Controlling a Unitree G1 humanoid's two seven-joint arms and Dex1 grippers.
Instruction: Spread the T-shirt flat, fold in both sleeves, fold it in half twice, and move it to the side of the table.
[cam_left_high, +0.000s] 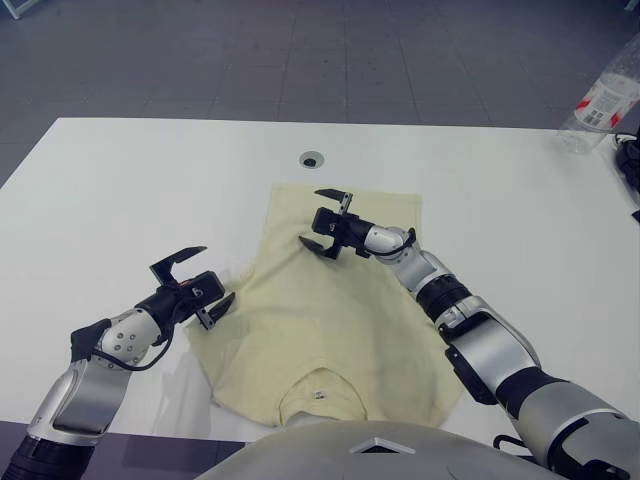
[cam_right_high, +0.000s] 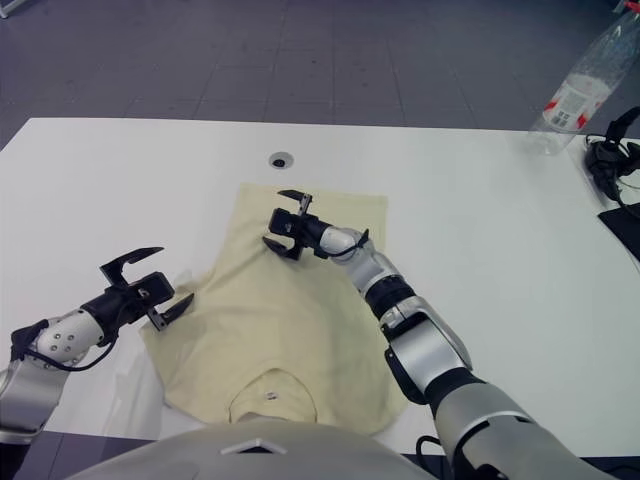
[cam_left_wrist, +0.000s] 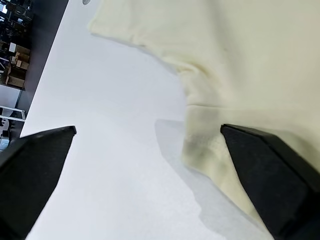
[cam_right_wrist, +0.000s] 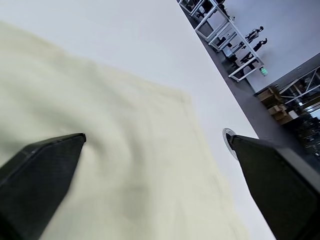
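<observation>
The T-shirt (cam_left_high: 330, 320) lay mid-tabletop (cam_left_high: 120, 190), collar at the near edge and hem toward the far one, its robot-left sleeve (cam_left_high: 212, 340) just beside the wide-open left gripper (cam_left_high: 213, 275), while the right gripper (cam_left_high: 313, 217), equally wide, hung over the hem half

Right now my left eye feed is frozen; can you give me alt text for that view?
A pale yellow T-shirt lies mostly flat on the white table, collar nearest the robot. The right gripper is open above the shirt's far half, and the left gripper is open by the left sleeve. A plastic bottle is at the table's far right corner.
</observation>
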